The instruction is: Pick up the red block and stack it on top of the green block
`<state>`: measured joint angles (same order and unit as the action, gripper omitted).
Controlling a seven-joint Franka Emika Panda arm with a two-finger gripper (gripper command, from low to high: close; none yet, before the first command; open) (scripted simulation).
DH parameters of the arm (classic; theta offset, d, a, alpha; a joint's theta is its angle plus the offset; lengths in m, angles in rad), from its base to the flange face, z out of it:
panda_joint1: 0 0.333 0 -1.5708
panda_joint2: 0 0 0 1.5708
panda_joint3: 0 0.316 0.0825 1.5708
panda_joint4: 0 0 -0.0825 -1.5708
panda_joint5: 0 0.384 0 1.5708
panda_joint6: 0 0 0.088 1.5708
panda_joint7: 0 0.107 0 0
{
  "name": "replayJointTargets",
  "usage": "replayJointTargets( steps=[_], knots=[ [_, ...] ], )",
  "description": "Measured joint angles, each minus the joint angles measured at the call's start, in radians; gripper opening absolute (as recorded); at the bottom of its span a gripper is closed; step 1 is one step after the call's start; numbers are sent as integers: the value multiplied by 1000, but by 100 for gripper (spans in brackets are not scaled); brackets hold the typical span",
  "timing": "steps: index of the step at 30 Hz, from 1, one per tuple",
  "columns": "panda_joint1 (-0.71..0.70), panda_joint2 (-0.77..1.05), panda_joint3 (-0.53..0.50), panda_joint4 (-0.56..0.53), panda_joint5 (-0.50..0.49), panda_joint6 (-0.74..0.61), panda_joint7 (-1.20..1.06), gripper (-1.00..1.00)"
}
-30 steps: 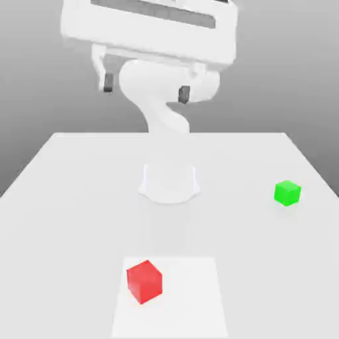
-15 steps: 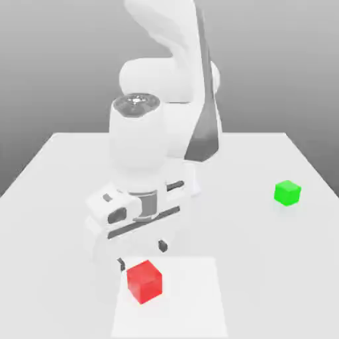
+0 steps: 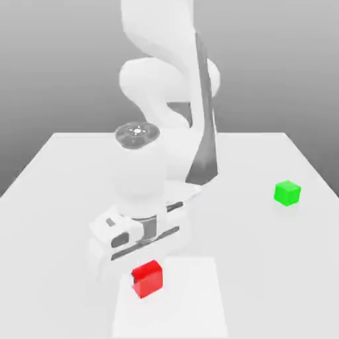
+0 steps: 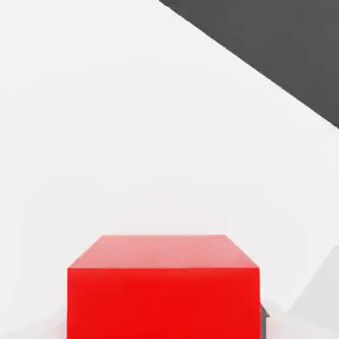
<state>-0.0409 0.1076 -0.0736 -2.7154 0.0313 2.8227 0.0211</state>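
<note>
Exterior view: raised, facing arm's front across white table, whole workspace in frame. Hand view: very near red block, looking down at tabletop. Shared: red block, surrounding table.

The arm, which a second ago was raised high at the 12 o'clock edge of the exterior view with its gripper well above the table, has folded forward and dropped. The hand now sits low, directly over the red block, covering the block's upper corner toward 11 o'clock. The gripper, with fingers spread wide before, has closed on the red block. The block now appears slightly turned and a touch higher in the exterior view than half a second ago.
</note>
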Motion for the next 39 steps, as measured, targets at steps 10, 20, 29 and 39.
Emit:
replayJointTargets(
  steps=[10, 20, 29, 39],
  knots=[
    [293, -240, 191, -44, 72, -161, 243, -100],
    [606, -379, 482, -104, 227, -224, 490, -100],
    [862, -388, 746, -168, 339, -184, 714, -100],
    [745, -131, 818, -177, 6, 55, 971, -100]
  ],
)
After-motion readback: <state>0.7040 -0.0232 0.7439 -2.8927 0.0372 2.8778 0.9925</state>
